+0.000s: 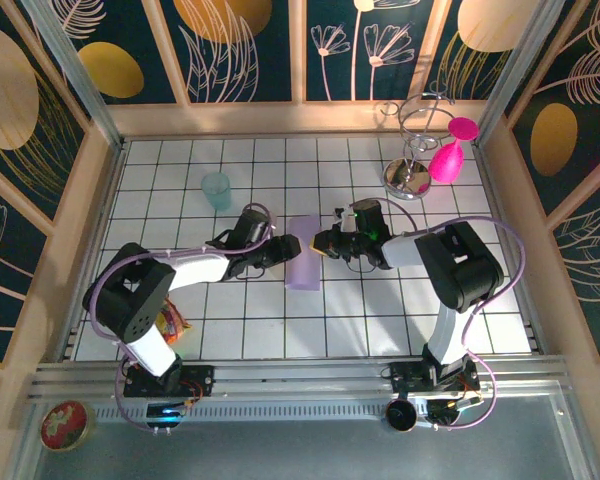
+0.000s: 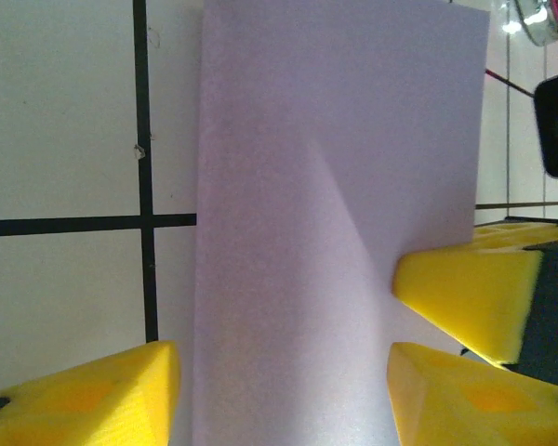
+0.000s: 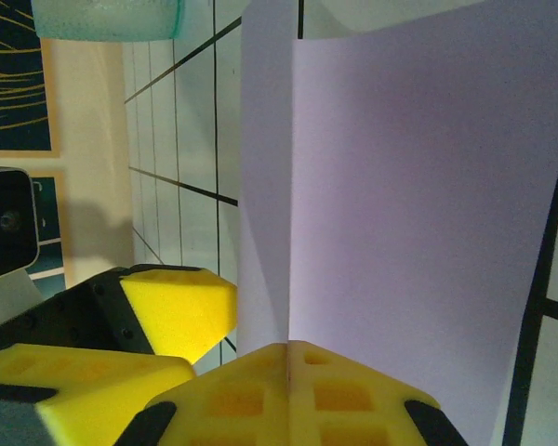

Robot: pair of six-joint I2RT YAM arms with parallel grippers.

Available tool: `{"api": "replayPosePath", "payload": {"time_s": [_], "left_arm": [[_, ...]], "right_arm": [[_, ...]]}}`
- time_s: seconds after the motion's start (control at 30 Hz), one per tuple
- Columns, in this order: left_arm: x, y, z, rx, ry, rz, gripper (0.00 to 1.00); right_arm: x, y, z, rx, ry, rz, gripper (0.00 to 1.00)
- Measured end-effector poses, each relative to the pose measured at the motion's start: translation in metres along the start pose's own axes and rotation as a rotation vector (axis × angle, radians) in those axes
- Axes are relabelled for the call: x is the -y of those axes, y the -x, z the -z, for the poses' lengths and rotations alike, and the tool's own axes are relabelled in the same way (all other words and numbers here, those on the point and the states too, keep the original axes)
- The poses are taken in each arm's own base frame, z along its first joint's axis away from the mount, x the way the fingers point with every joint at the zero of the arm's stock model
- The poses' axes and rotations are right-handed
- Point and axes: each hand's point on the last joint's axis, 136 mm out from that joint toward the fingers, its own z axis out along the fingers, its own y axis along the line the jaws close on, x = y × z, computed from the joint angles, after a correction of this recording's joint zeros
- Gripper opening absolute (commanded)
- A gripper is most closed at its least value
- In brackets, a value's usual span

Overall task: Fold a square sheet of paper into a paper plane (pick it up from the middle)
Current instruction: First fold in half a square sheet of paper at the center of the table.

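Top view, place: the square sheet of paper point(image 1: 303, 266) sits near the middle of the table point(image 1: 500, 330). It shows as a narrow lilac strip between my two grippers. The teal cup point(image 1: 216, 190) stands well apart, toward the far-left corner.
Top view, hands: my left gripper point(image 1: 283, 247) and right gripper point(image 1: 326, 243) face each other across the strip, one at each long side.
Left wrist, grip: jaws apart and straddling the sheet point(image 2: 307, 186), with nothing clamped. A yellow finger point(image 2: 465, 297) of my other arm pokes in from the right.
Left wrist, extra: a soft diagonal bulge runs across the paper, which the top view flattens out.
Right wrist, grip: jaws clenched, with the sheet's point(image 3: 418, 186) edge nipped in the seam between them.
Right wrist, extra: two layers show here, one standing off the other, so I judge it folded in half.
Handling: it looks light, floppy and slick, and any crease will stay for good. I judge a gentle pinch at an edge, near its middle, to be the safest hold.
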Motion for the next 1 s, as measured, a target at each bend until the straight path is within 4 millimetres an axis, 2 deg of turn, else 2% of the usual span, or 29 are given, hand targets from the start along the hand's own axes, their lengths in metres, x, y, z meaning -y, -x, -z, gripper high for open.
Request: {"api": "replayPosePath", "payload": {"time_s": [0.37, 0.43, 0.57, 0.7, 0.83, 1.0], "left_arm": [[-0.015, -0.006, -0.020, -0.041, 0.080, 0.006, 0.44], [-0.016, -0.004, -0.022, -0.036, 0.092, 0.008, 0.44], [-0.020, -0.005, -0.025, -0.041, 0.123, 0.006, 0.36], [-0.025, -0.005, -0.026, -0.040, 0.149, 0.001, 0.30], [-0.027, -0.005, -0.027, -0.046, 0.161, -0.004, 0.30], [-0.027, -0.006, -0.028, -0.059, 0.174, -0.015, 0.33]], "right_arm": [[0.010, -0.004, -0.004, -0.020, -0.023, -0.011, 0.00], [0.010, -0.004, -0.004, -0.021, -0.024, -0.011, 0.04], [0.014, -0.001, -0.002, -0.012, -0.050, -0.001, 0.22], [0.017, 0.011, 0.015, 0.049, -0.120, 0.012, 0.24], [0.006, 0.032, 0.040, 0.151, -0.170, 0.070, 0.24], [0.004, 0.039, 0.049, 0.196, -0.212, 0.093, 0.23]]}}
